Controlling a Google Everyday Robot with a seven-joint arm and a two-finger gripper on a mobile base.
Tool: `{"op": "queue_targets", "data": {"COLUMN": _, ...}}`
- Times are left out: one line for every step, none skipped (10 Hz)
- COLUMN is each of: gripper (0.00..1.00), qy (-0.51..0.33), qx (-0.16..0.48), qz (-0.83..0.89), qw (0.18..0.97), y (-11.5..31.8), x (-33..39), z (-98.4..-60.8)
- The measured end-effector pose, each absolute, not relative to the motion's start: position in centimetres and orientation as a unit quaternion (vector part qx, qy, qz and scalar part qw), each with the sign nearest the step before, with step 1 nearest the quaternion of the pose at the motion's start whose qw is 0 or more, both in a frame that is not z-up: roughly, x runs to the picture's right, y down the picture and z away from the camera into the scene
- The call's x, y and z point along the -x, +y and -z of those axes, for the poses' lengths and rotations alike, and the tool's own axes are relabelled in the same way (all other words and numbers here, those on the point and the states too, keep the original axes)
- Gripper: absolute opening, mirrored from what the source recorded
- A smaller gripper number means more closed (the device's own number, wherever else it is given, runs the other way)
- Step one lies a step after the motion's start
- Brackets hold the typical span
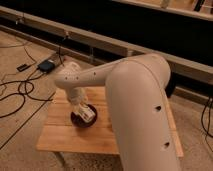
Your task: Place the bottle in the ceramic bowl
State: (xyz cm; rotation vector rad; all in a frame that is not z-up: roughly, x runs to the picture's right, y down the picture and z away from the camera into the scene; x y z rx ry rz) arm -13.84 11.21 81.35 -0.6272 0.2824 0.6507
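Fingers (83,111), over the ceramic bowl (75,119), hide behind the bottle (87,113); grip unclear.

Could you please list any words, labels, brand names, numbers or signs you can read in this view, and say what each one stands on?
None can be read.
The bottle, at the gripper over the ceramic bowl: no legible label.
The robot arm: only small dark holes, no lettering.
The black device on the floor: too blurred to show any text.

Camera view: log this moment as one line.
pincer: over ceramic bowl | bottle: at pincer, inside bowl rim | wooden table: bears bowl | release: not confirmed
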Motion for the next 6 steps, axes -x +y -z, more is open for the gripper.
{"op": "queue_targets", "data": {"gripper": 0.8, "qy": 0.137, "qx": 0.301, "qz": -0.314, "qw": 0.89, "y": 11.2, "x": 13.74, "z": -81.38}}
{"op": "queue_targets", "data": {"gripper": 0.8, "qy": 0.137, "qx": 0.3, "qz": -0.314, "qw": 0.89, "y": 11.18, "x": 13.69, "z": -81.37}}
{"op": "queue_targets", "data": {"gripper": 0.8, "qy": 0.138, "qx": 0.3, "qz": -0.314, "qw": 0.89, "y": 11.2, "x": 13.66, "z": -81.38}}
{"op": "queue_targets", "data": {"gripper": 0.8, "qy": 0.138, "qx": 0.3, "qz": -0.314, "qw": 0.89, "y": 11.2, "x": 13.68, "z": -81.38}}
{"op": "queue_targets", "data": {"gripper": 0.8, "qy": 0.138, "qx": 0.299, "qz": -0.315, "qw": 0.89, "y": 11.22, "x": 13.69, "z": -81.37}}
{"op": "queue_targets", "data": {"gripper": 0.8, "qy": 0.139, "qx": 0.298, "qz": -0.317, "qw": 0.89, "y": 11.12, "x": 13.64, "z": -81.33}}
